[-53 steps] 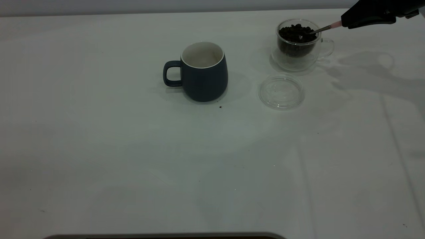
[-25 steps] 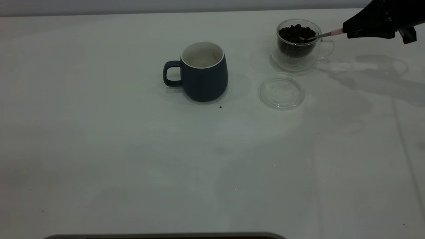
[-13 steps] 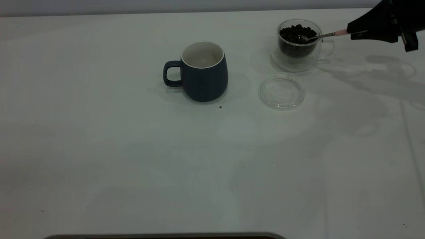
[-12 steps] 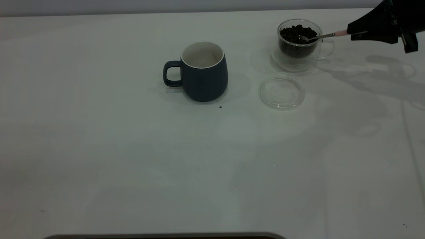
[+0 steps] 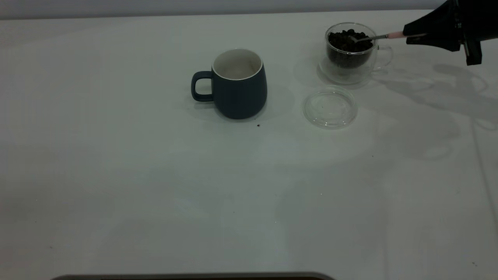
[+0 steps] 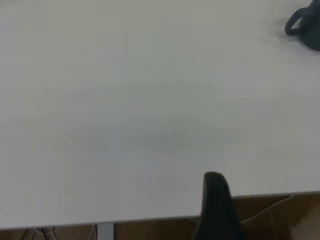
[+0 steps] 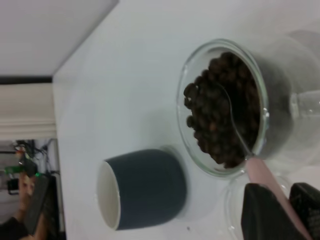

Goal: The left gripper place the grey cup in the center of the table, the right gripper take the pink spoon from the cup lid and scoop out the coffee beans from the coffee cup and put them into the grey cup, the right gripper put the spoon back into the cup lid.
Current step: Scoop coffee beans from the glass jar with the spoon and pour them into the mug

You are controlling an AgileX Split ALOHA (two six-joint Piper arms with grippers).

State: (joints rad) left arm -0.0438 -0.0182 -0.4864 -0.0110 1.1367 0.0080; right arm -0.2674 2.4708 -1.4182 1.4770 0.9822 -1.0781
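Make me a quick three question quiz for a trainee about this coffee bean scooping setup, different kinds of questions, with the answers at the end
1. True or false: the pink spoon lies in the cup lid.
2. Which holds the coffee beans? A: the grey cup. B: the coffee cup. C: the cup lid.
3. Fill in: the right gripper holds the spoon by its ____ handle.

Key
1. False: its bowl is over the beans at the coffee cup's mouth, and nothing lies in the lid.
2. B; the grey cup's white inside shows no beans.
3. Pink. The left gripper sits idle at the table edge.
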